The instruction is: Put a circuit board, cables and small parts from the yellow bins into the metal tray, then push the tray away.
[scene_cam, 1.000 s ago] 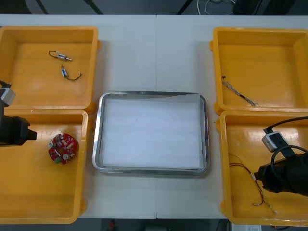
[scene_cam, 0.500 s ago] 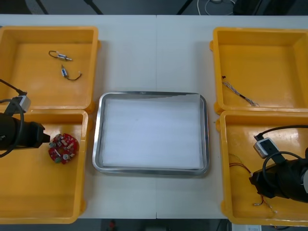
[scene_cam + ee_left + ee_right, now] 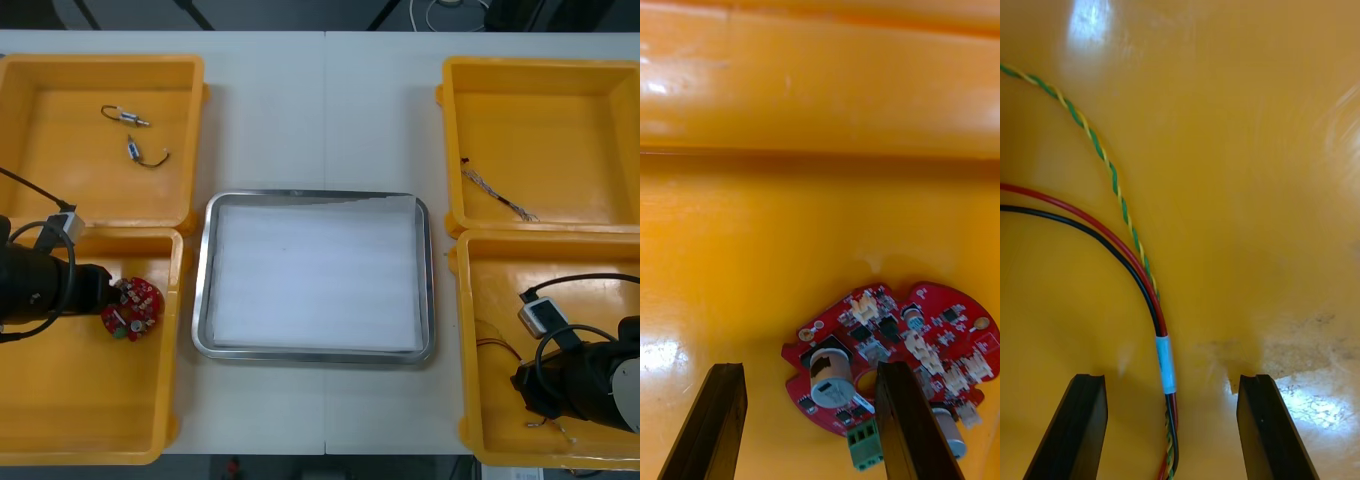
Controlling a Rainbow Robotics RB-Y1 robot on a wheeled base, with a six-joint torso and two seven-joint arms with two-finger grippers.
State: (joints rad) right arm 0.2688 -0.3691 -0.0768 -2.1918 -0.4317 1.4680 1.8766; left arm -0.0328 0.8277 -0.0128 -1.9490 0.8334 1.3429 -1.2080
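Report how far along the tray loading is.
Done: nothing, the white-lined metal tray is bare. In hand: left gripper open at the round red circuit board, right gripper open astride the red and black cable. Left: all loading, small metal parts, the push.

**Metal tray point(image 3: 203, 300) white inside, between 4 yellow bins point(image 3: 324, 250)**

The tray lies flat at the middle of the tabletop, its rim shiny. 2 bins stand at each side edge.

The far-left bin point(image 3: 60, 170) holds 2 small metal parts point(image 3: 126, 116), each with a short wire tail, lying apart in its far half.

The near-left bin point(image 3: 60, 400) holds 1 round red circuit board point(image 3: 131, 308), flat with its components up, in the half nearer the tray.

The far-right bin point(image 3: 560, 130) holds a thin twisted cable point(image 3: 497, 196), slanted near the wall on the tray's side.

The near-right bin point(image 3: 500, 290) holds a cable bundle point(image 3: 499, 349): red and black wires with a green-yellow twisted pair, joined by a pale blue band.
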